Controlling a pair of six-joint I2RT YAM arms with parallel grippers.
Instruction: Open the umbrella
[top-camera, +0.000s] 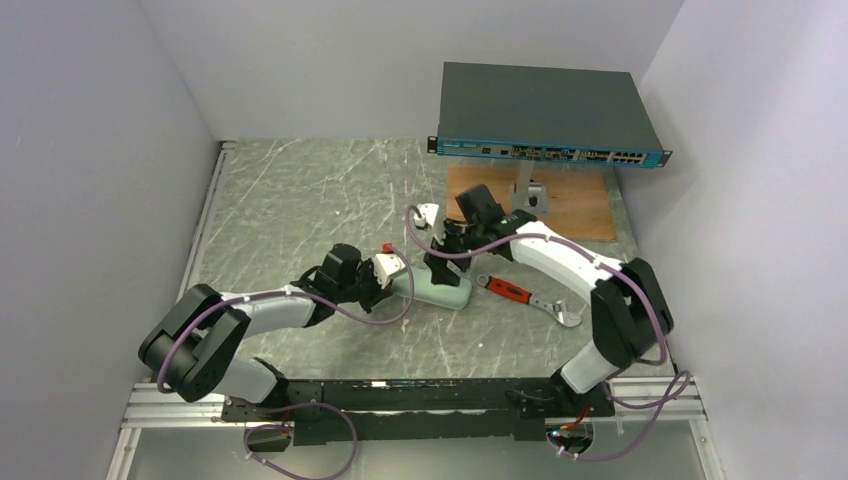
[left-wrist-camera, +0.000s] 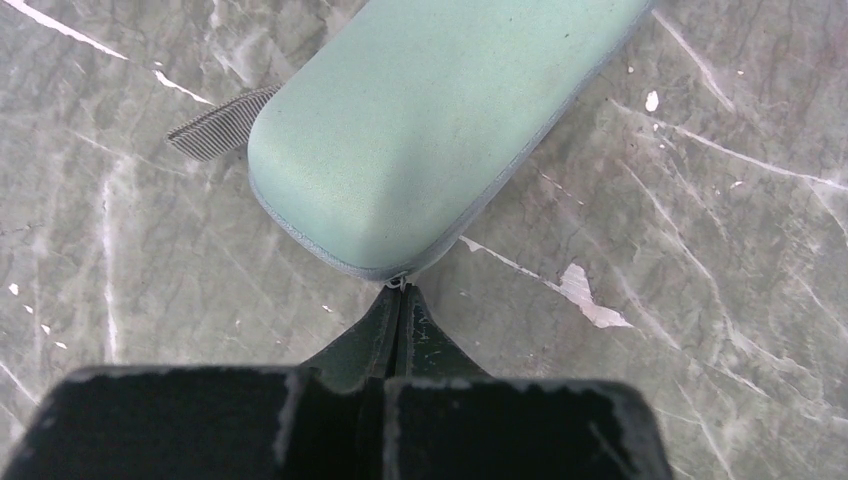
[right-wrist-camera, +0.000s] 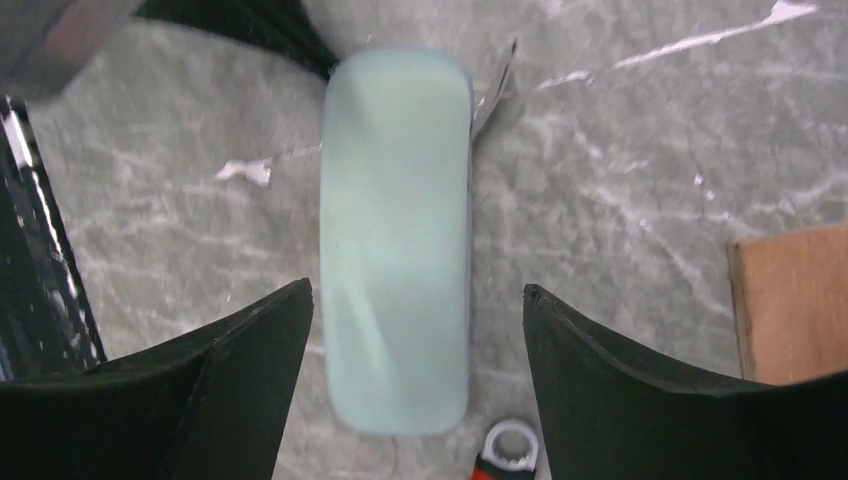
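The umbrella is out of view. A closed mint-green clamshell case (top-camera: 443, 291) lies flat on the table. It also shows in the left wrist view (left-wrist-camera: 420, 130) and the right wrist view (right-wrist-camera: 395, 240). My left gripper (top-camera: 398, 272) sits at the case's left end, its jaws pressed together (left-wrist-camera: 402, 292) on the small metal zipper pull (left-wrist-camera: 402, 283) at the seam. My right gripper (top-camera: 438, 266) hovers over the case's other end, open wide (right-wrist-camera: 418, 292), with a finger on each side of the case and touching nothing. A grey strap (left-wrist-camera: 220, 125) sticks out from the case.
A red-handled wrench (top-camera: 512, 291) lies right of the case, its ring end by my right fingers (right-wrist-camera: 505, 447). A wooden board (top-camera: 585, 205) with a small stand is behind, under a grey network switch (top-camera: 545, 115). White walls enclose the table.
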